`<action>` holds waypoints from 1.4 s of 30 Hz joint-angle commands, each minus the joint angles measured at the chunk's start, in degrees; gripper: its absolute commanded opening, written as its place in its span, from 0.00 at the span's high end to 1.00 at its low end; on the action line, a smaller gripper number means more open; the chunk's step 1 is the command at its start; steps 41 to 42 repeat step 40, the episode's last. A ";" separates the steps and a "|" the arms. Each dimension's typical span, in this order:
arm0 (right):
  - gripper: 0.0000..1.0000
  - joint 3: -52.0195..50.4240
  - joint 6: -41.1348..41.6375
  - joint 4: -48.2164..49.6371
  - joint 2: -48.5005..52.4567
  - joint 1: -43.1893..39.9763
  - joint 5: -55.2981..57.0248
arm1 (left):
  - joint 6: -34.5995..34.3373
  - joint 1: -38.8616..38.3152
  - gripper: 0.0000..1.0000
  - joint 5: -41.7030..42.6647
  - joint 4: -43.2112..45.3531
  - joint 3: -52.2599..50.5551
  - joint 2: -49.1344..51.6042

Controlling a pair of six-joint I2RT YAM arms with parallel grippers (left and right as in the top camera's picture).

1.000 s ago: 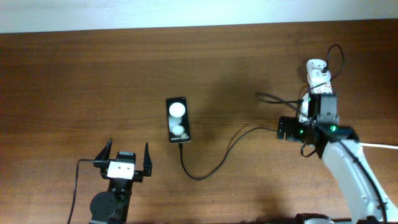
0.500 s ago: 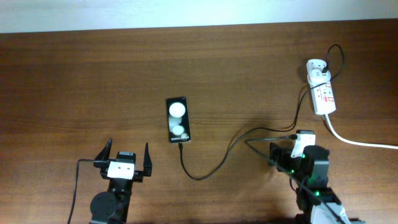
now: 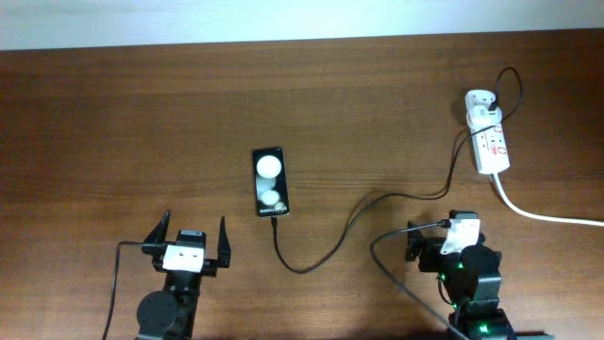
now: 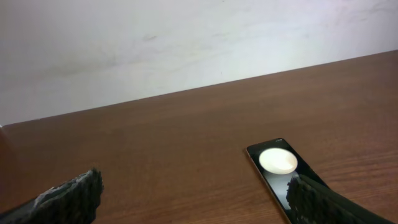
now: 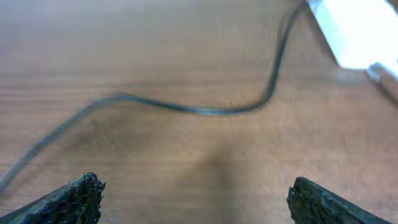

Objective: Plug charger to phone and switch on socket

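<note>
The black phone point(image 3: 270, 181) lies flat at mid-table, two white spots on its face; it also shows in the left wrist view point(image 4: 280, 168). The thin black charger point(image 3: 351, 222) meets the phone's near end, loops right and runs up to the white socket point(image 3: 491, 146) at the far right. My left gripper point(image 3: 193, 239) is open and empty, near and left of the phone point(image 4: 196, 208). My right gripper point(image 3: 436, 231) is open and empty, near the front edge, well short of the socket. Its wrist view point(image 5: 199, 208) shows the charger point(image 5: 199, 111) and the socket's corner point(image 5: 354, 28).
A thick white cord point(image 3: 547, 217) runs from the socket to the right edge. A white adapter point(image 3: 479, 102) sits at the socket's far end. A light wall point(image 4: 186, 43) backs the table. The arms' own black cables trail near the front edge.
My right arm has drawn back from the socket toward the table's front edge. The left arm, phone and charger have not moved.
</note>
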 commanded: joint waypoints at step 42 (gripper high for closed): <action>0.01 -0.26 0.20 -0.37 -25.11 3.96 0.92 | 0.52 0.28 0.01 0.39 -0.33 -0.07 -0.28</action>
